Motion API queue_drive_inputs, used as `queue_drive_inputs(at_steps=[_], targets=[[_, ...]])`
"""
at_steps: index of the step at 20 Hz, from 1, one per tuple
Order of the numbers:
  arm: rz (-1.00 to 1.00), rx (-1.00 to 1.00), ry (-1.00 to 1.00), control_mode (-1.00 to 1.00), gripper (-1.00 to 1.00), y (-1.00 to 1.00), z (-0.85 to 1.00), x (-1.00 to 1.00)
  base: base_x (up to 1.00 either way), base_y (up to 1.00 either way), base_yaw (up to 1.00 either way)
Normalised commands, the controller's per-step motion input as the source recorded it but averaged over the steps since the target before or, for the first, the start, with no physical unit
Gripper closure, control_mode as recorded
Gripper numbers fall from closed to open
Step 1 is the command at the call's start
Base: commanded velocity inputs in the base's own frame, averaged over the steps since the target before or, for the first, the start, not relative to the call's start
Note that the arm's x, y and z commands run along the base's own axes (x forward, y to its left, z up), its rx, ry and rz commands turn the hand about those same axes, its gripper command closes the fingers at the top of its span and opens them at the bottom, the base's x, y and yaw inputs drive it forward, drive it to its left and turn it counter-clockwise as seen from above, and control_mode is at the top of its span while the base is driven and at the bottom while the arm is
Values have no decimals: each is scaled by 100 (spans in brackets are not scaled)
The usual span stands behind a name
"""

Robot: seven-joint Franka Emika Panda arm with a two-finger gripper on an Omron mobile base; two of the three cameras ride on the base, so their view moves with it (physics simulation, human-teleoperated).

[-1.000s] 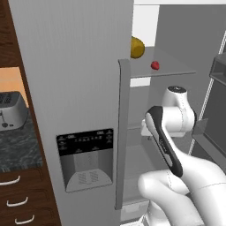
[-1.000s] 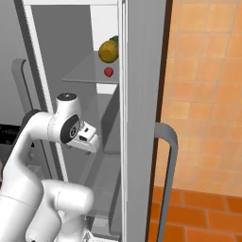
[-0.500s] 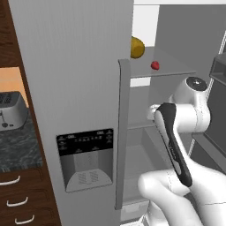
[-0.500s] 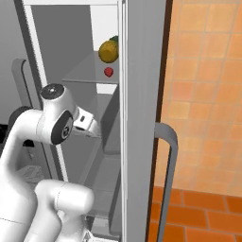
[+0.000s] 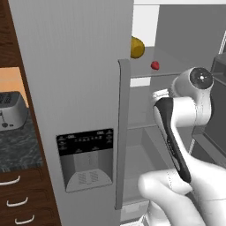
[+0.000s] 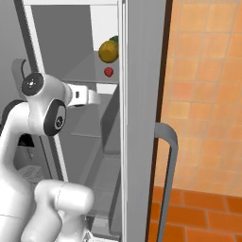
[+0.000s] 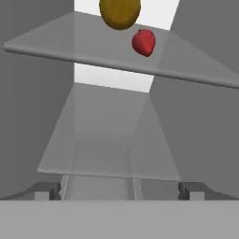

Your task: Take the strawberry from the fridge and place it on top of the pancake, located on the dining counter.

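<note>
End effector (image 7: 119, 190) agape, strawberry (image 7: 144, 42) in full view on the shelf.

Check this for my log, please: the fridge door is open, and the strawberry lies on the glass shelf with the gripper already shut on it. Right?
Not quite. The gripper is open and holds nothing; in the hand view its fingertips stand wide apart, below the glass shelf. The strawberry lies untouched on that shelf beside the yellow-brown fruit. The fridge door is open, as you said.
</note>
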Motion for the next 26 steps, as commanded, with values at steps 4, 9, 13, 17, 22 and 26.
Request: queue_drive_inputs(at_steps=[4, 9, 13, 17, 22, 26], targets=[[14, 6, -1, -100, -100, -33, 74, 54, 0, 0, 0], [1, 13, 0, -100, -100, -11, 51, 84, 0, 0, 0], [-5, 1, 5, -100, -100, 0, 21, 99, 0, 0, 0], [-8, 6, 2, -100, -100, 0, 6, 82, 0, 0, 0], [-2, 9, 13, -100, -100, -3, 5, 56, 0, 0, 0], [0, 0, 6, -100, -100, -16, -22, 52, 0, 0, 0]])
